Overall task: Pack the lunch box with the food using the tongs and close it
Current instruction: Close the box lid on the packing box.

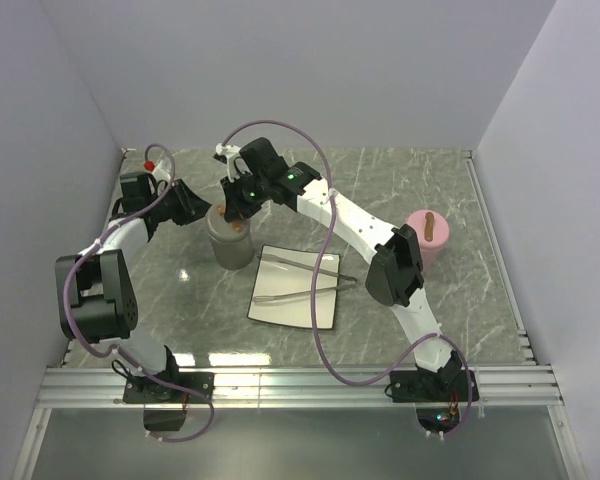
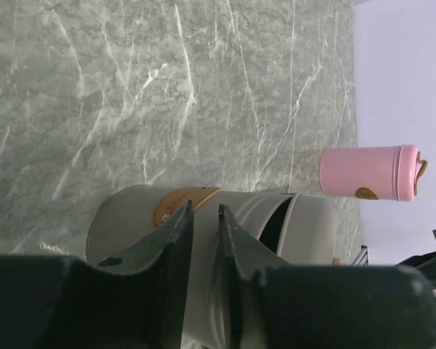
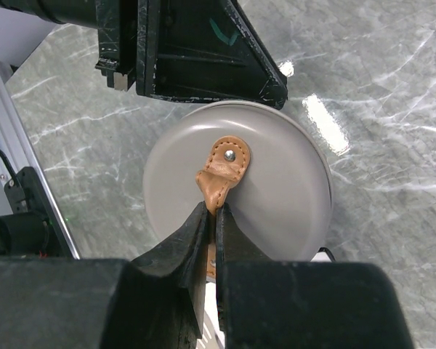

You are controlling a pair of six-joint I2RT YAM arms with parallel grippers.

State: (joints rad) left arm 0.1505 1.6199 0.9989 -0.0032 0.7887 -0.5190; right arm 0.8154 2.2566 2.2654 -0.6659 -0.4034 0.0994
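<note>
Right gripper [image 3: 216, 216]: almost closed, pinching tan strap [image 3: 224, 166] on grey lid [image 3: 283, 211] of lunch box [image 1: 231, 250].
Left gripper [image 2: 205, 218]: jaws a narrow slit apart, nothing between them, close against lunch box side; contact unclear.
Tongs [image 1: 338, 281]: lying across white plate [image 1: 290, 311], just right of lunch box, untouched.
Pink container [image 1: 420, 252]: far right on surface [image 1: 430, 180], well apart.

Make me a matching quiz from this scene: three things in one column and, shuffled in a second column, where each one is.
1 tongs
2 strap
3 pink canister

A pinched in the right gripper
B lying on the plate
C standing right of the plate

Pairs: 1-B, 2-A, 3-C
</note>
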